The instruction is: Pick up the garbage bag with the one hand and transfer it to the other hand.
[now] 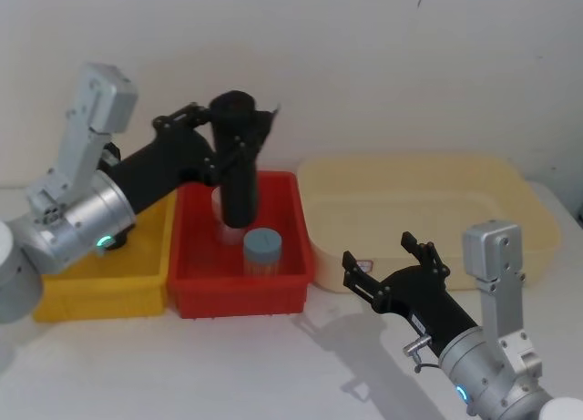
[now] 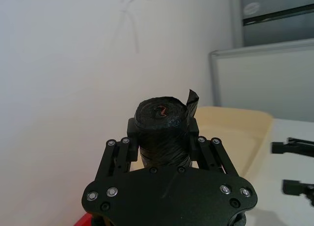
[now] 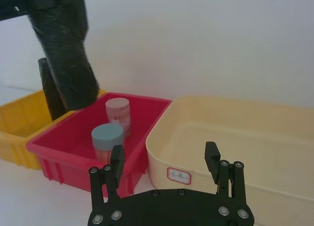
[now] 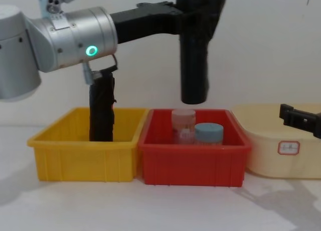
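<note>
Your garbage bag [image 1: 239, 160] hangs over the red bin [image 1: 196, 292], left claw [image 1: 228, 133] clamped near its top, so pickup looks done. Right claw [image 1: 387, 256] sits spread apart low over the table [image 1: 273, 365], well away; you've got the handover left.

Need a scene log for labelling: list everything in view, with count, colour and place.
table: 1, white, under everything
yellow bin: 1, yellow, on the table's left
red bin: 1, red, just right of the yellow bin
tub: 1, cream, right of the red bin
garbage bag: 1, black, gripped in the air above the red bin
slim roll: 1, black, upright in the yellow bin
blue-lidded jar: 1, in the red bin
pink-lidded jar: 1, in the red bin
left hand: 1, black, shut on the garbage bag
right hand: 1, black, open, low before the tub
</note>
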